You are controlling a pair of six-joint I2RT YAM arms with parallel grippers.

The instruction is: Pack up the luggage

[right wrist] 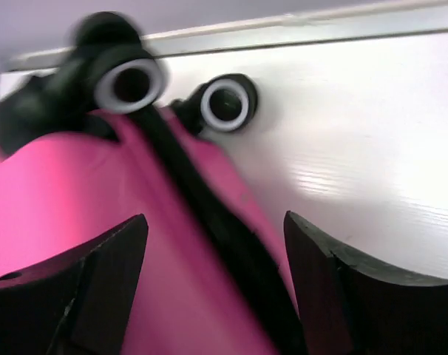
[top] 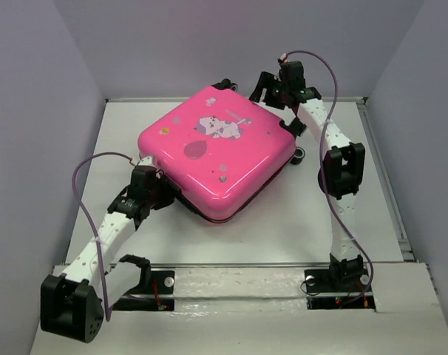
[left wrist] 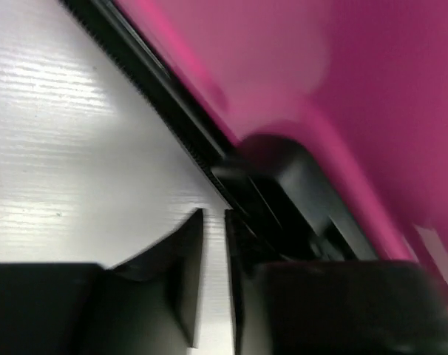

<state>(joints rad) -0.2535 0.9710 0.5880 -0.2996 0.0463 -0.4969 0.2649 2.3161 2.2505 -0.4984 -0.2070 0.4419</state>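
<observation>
Left gripper point(left wrist: 214, 222) nearly closed at black zip seam point(left wrist: 172, 126); right gripper point(right wrist: 215, 222) open astride hot-pink hard-shell suitcase point(top: 216, 151) (lid down) on bench point(top: 283, 229); zipping prob. left.

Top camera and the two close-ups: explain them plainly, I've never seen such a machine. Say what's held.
Two robot arms, the left arm and the right arm, are bolted to a white table. The wide picture looks down from above and behind them. A closed pink suitcase lies flat on the table. Each close-up comes from a wrist camera. The left end effector is almost shut beside the suitcase's black zipper edge, nothing visible between its fingers. The right end effector is open over the corner by the wheels. Nothing appears held.
</observation>
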